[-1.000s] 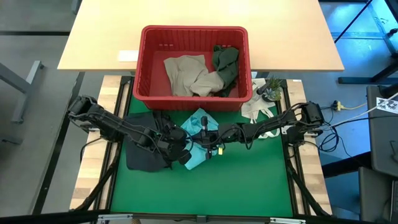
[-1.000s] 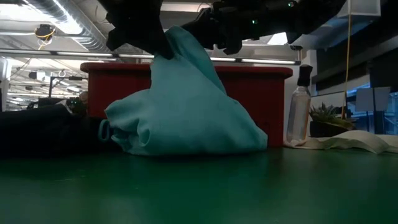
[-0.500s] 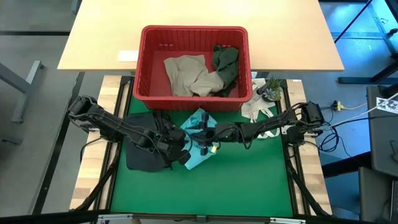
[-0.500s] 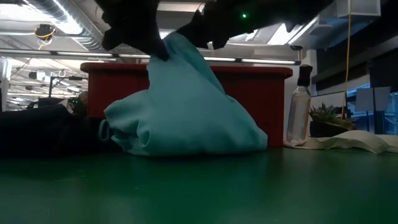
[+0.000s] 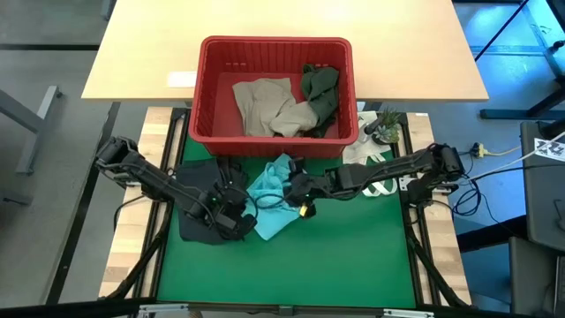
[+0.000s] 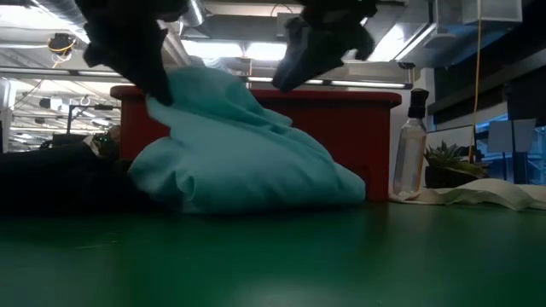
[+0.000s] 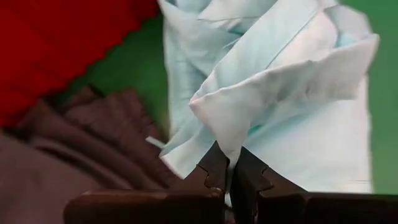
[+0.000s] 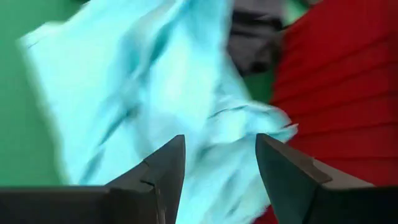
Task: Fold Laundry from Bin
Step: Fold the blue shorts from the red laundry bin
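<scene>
While the beige-tan garment (image 5: 265,104) and the dark olive green garment (image 5: 320,91) lie in the red bin (image 5: 275,46) at the far edge of the green mat (image 5: 335,256), only two pieces are out on the counter: the black garment (image 5: 201,223), folded into a rough rectangle on the mat's left side, and the light teal garment (image 5: 269,201), bunched just beside it. Only the black one looks folded. Judgement: task is early; the teal piece is being spread or arranged, the black one is already folded, two more remain to be pulled from the bin.

Left gripper (image 7: 230,167): jaws pressed together, pinching a fold of the teal garment's edge; in the wrist view the cloth rises directly from between the tips. In the low view that corner is lifted at the garment's left, the rest slumped on the mat in front of the bin.

Right gripper (image 8: 217,162): jaws spread, nothing between them. It hangs just above the teal garment's bin-side part, cloth directly ahead of the jaws, not touching as far as the low view shows.

White cloth, spray bottle (image 6: 410,145) and small plant (image 5: 385,126) sit at the mat's right, well apart from the work.
</scene>
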Action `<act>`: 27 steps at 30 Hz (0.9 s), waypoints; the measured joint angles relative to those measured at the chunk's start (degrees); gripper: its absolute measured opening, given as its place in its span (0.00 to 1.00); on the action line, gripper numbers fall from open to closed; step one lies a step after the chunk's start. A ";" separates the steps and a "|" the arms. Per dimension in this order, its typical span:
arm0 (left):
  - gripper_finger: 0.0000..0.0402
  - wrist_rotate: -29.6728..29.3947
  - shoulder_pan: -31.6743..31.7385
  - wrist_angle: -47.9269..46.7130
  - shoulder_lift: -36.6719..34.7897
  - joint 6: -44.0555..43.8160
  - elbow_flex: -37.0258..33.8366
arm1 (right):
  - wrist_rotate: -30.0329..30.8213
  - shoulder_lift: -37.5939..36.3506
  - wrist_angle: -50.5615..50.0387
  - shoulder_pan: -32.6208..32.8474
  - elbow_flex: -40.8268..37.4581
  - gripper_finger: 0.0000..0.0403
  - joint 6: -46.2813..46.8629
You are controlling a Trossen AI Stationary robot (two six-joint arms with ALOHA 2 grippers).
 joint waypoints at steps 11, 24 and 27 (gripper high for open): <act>0.00 0.16 -0.42 -4.84 0.02 -3.16 0.00 | -7.32 1.99 0.09 -1.63 -0.10 0.48 -3.13; 0.00 0.53 -0.41 -4.75 0.00 -3.17 0.00 | -10.01 5.28 1.42 -5.85 -0.33 0.48 -4.98; 0.00 0.62 -0.41 -4.71 0.00 -3.18 0.00 | -12.16 5.60 1.82 -5.79 -0.33 0.48 -6.09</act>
